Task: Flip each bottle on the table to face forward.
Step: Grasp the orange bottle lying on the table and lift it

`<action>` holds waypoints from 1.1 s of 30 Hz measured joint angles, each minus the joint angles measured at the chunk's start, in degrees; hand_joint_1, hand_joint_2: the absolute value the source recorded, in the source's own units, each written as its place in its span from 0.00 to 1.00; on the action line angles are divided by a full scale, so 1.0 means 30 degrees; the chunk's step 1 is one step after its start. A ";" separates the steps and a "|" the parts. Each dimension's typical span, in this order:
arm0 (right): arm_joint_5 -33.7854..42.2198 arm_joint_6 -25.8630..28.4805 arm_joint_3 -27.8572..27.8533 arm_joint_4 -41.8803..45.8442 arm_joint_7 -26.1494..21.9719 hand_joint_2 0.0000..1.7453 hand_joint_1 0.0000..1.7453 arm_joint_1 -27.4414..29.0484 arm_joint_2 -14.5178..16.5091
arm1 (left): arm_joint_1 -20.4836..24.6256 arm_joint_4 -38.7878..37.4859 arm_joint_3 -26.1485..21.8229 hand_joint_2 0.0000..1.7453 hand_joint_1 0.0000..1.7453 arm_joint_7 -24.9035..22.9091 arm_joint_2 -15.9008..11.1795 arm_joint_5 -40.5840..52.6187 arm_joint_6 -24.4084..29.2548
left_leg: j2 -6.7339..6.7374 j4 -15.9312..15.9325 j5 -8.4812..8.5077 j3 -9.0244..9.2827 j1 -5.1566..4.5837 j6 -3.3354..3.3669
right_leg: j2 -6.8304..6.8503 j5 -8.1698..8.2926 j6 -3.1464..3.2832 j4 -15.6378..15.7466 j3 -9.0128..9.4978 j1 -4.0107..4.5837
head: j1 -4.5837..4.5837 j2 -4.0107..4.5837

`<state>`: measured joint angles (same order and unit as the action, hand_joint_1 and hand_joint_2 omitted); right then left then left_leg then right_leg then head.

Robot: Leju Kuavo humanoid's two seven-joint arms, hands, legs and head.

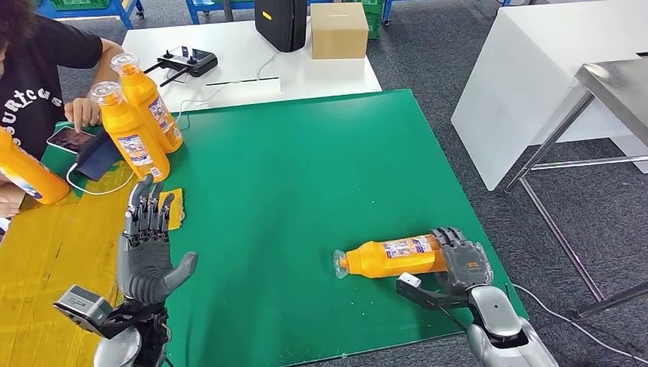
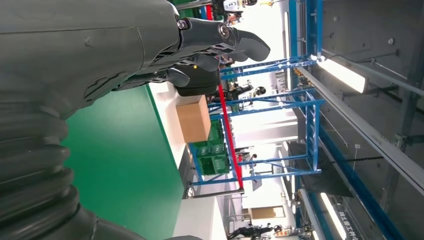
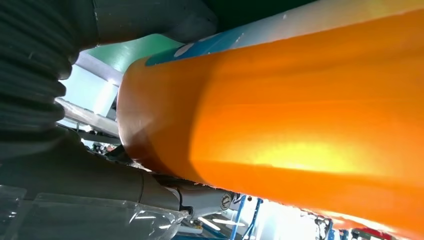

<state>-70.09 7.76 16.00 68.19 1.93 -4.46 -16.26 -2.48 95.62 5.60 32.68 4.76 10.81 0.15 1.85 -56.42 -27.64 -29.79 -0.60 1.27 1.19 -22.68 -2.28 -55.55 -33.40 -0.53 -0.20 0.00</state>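
Note:
An orange bottle point(image 1: 390, 258) with a clear cap lies on its side on the green mat point(image 1: 306, 191), cap pointing left, label up. My right hand point(image 1: 462, 264) grips its base end; the right wrist view shows the orange bottle point(image 3: 300, 115) close against the hand. Two more orange bottles point(image 1: 131, 136) point(image 1: 151, 103) stand upright at the mat's far left edge. A further orange bottle point(image 1: 24, 176) is at the left edge by a person. My left hand point(image 1: 149, 245) hovers open over the mat's left edge, fingers straight; the left hand point(image 2: 150, 45) holds nothing.
A person point(image 1: 38, 69) sits at the far left with a phone point(image 1: 70, 139) and cable. A yellow surface point(image 1: 46, 260) lies left of the mat. Behind it, a white table carries a cardboard box point(image 1: 338, 30), a black bag point(image 1: 281, 23) and a controller point(image 1: 186, 61). A metal table point(image 1: 611, 84) stands right.

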 joint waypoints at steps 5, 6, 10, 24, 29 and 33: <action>-0.0390 -0.0031 0.0076 -0.0213 0.0000 1.00 1.00 -0.0095 0.0047 | 0.0045 -0.0135 0.0060 1.00 0.00 0.0000 0.0002 -0.0111 -0.0025 | 0.0007 0.0000 -0.0007 -0.0005 0.0000 -0.0002 | -0.0004 0.0000 0.0000 0.0002 0.0003 0.0000 | 0.0000 0.0000; -0.0483 -0.0036 0.0115 -0.0253 0.0002 1.00 1.00 -0.0117 0.0053 | 0.0058 -0.0148 0.0069 1.00 0.00 0.0000 0.0009 -0.0156 -0.0051 | 0.0009 0.0000 -0.0008 -0.0007 0.0000 -0.0002 | -0.0006 0.0000 0.0000 0.0001 0.0005 0.0000 | 0.0000 0.0000; -0.0769 -0.0067 0.0297 -0.0364 0.0035 1.00 1.00 -0.0236 0.0100 | 0.0139 -0.0219 0.0095 1.00 0.00 0.0002 0.0044 -0.0249 -0.0117 | 0.0021 0.0000 -0.0008 -0.0001 0.0006 -0.0003 | -0.0016 0.0001 0.0000 0.0001 0.0010 0.0008 | 0.0000 0.0000; 0.0107 0.1437 0.0492 -0.0484 0.0100 1.00 1.00 -0.0245 0.1084 | 0.0199 -0.0341 0.0144 1.00 0.00 -0.0053 0.0162 -0.0617 -0.0439 | 0.0043 0.0000 -0.0002 0.0000 0.0032 -0.0009 | -0.0037 0.0002 0.0003 -0.0002 -0.0010 0.0033 | 0.0004 0.0000; 0.0318 0.1567 0.0406 -0.0435 0.0021 1.00 1.00 -0.0187 0.1255 | 0.0195 -0.0341 0.0144 1.00 0.00 -0.0064 0.0171 -0.0623 -0.0481 | 0.0022 0.0000 -0.0002 -0.0022 0.0035 -0.0011 | -0.0035 0.0002 0.0003 -0.0003 -0.0018 0.0034 | 0.0004 0.0000; 0.3595 0.2939 -0.0259 0.0128 -0.1274 1.00 1.00 0.0210 0.1998 | 0.0133 -0.0341 0.0166 1.00 0.00 -0.0337 0.0180 -0.0601 -0.0690 | -0.0014 0.0000 0.0000 -0.0085 0.0034 -0.0011 | -0.0023 0.0002 0.0002 -0.0006 -0.0052 0.0031 | 0.0000 0.0000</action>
<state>-59.30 16.58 15.23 68.58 -1.89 -3.83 -10.27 -2.08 94.60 6.10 31.66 5.31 9.01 -1.92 1.81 -56.43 -27.64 -30.04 -0.50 1.24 1.13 -22.67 -2.27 -55.57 -33.56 -0.44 -0.20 0.00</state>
